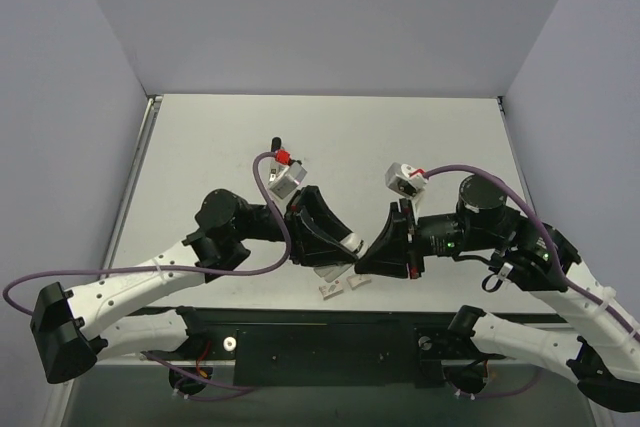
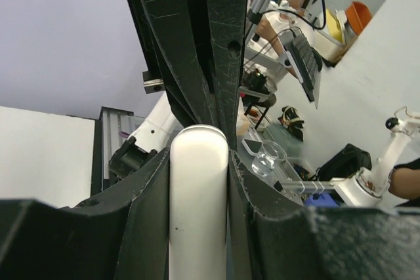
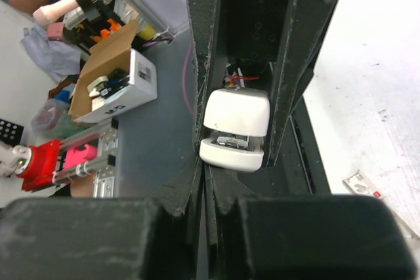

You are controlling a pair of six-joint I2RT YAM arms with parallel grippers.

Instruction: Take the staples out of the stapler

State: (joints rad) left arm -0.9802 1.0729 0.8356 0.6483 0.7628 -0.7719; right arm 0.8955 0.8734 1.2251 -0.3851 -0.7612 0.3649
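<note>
Two white tiles (image 1: 330, 291) lie on the grey, lilac-walled table (image 1: 220, 147) under the left gripper (image 1: 345, 250) clamping the stapler (image 2: 197, 214) and the closed right gripper (image 1: 364, 262)

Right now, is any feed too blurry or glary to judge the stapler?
Top external: even light, no glare, but the stapler is tiny. Left wrist: stapler sharp, left fingers blurred nearest the lens. Right wrist: stapler's end sharp, right fingers at the bottom out of focus.

Pale table (image 1: 250, 137), two small white tiles (image 1: 330, 290)
</note>
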